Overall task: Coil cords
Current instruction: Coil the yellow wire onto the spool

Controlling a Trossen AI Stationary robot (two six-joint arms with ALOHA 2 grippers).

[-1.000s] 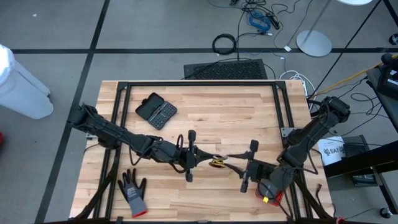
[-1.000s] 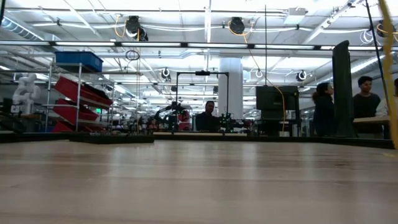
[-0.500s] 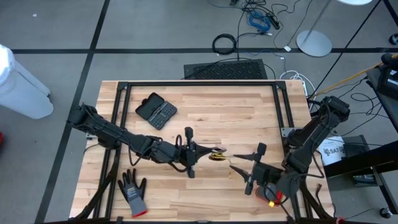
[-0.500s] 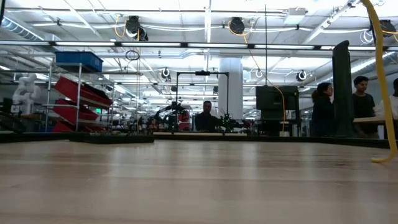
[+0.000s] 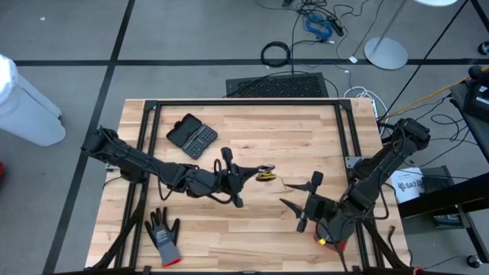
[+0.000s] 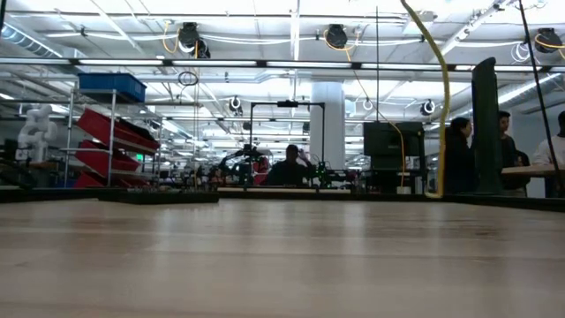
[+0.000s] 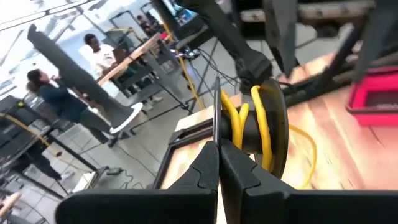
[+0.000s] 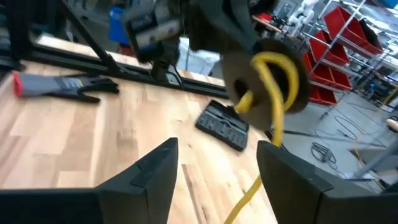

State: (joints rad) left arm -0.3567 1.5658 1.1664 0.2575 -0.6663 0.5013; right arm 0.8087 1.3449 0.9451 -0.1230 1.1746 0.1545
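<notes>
Above the middle of the bench [image 5: 306, 153], the left end effector [image 5: 246, 173] is clamped tight on the yellow cord [image 5: 265, 175], which is wound around a small black round part [image 7: 268, 124] and held off the wood. One loose yellow end trails down toward the right end effector [image 5: 294, 205], which sits just beside it with its fingers [image 8: 292, 180] spread wide, gripping nothing. Further off lie a grey glove [image 5: 163, 234] and a black case [image 5: 192, 136].
</notes>
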